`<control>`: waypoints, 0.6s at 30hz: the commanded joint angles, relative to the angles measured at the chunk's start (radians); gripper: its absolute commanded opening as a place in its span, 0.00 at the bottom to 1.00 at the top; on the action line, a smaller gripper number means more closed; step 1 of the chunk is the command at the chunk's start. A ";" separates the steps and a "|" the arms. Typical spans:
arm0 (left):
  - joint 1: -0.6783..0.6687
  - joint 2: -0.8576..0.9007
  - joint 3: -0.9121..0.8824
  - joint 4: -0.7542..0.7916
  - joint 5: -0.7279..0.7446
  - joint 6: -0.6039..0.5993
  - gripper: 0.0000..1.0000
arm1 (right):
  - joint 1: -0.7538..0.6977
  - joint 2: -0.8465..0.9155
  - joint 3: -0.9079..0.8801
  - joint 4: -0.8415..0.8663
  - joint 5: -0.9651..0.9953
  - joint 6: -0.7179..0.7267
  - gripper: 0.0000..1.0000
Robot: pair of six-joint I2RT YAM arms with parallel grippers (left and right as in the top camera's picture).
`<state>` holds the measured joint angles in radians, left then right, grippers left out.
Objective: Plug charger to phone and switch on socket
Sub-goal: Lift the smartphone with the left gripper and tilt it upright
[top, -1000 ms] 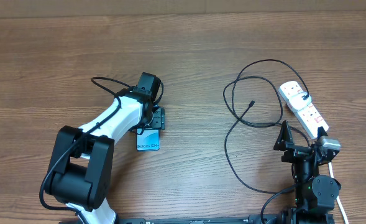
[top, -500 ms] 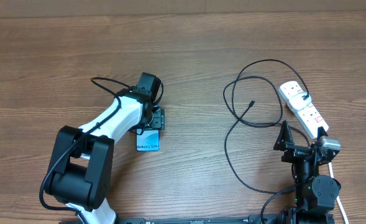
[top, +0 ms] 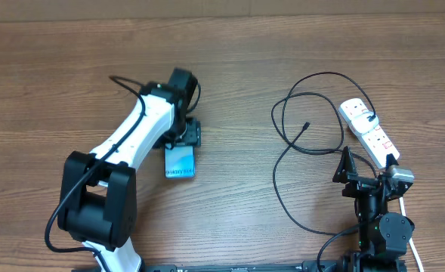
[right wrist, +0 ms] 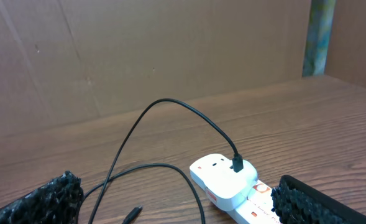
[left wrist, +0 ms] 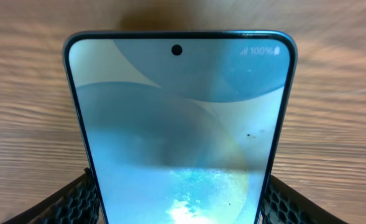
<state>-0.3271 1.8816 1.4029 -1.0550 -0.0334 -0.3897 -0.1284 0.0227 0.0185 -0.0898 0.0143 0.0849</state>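
Observation:
The phone has a lit light blue screen and is held above the table at left centre. My left gripper is shut on its far end. In the left wrist view the phone fills the frame between the left gripper's fingers. The black charger cable loops on the table at right, its connector tip lying free. Its plug sits in a white adapter on the far end of the white socket strip. My right gripper is open and empty, near the strip; it also shows in the right wrist view.
The strip's thick white cord runs past the right arm's base. Bare wooden table lies between the phone and the cable. A brown cardboard wall stands behind the table.
My left arm has moved up with the phone in its jaws, so more of the screen shows. The right arm, cable and strip have not moved.

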 commanded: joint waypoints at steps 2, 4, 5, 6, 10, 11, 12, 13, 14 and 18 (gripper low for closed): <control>0.002 -0.002 0.149 -0.082 0.057 -0.014 0.57 | 0.007 0.000 -0.011 0.007 -0.002 -0.004 1.00; 0.002 -0.002 0.210 -0.116 0.113 -0.014 0.57 | 0.007 0.000 -0.011 0.007 -0.002 -0.004 1.00; 0.002 -0.002 0.241 -0.131 0.147 -0.014 0.56 | 0.007 0.000 -0.011 0.007 -0.002 -0.004 1.00; 0.003 -0.002 0.268 -0.145 0.177 -0.014 0.54 | 0.007 0.000 -0.011 0.007 -0.002 -0.004 1.00; 0.008 -0.002 0.364 -0.203 0.258 -0.016 0.49 | 0.007 0.000 -0.011 0.007 -0.002 -0.004 1.00; 0.010 -0.001 0.384 -0.213 0.268 -0.018 0.47 | 0.007 0.000 -0.011 0.007 -0.002 -0.004 1.00; 0.013 0.001 0.394 -0.219 0.276 -0.019 0.43 | 0.007 0.000 -0.011 0.007 -0.002 -0.004 1.00; 0.017 0.005 0.403 -0.226 0.290 -0.024 0.39 | 0.007 0.000 -0.011 0.007 -0.002 -0.004 1.00; 0.023 0.013 0.409 -0.233 0.305 -0.034 0.34 | 0.007 0.000 -0.011 0.007 -0.002 -0.004 1.00; 0.056 0.074 0.410 -0.255 0.420 -0.042 0.21 | 0.007 0.000 -0.011 0.007 -0.002 -0.004 1.00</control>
<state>-0.3027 1.8973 1.7870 -1.3014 0.2592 -0.4061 -0.1284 0.0227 0.0185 -0.0895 0.0143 0.0845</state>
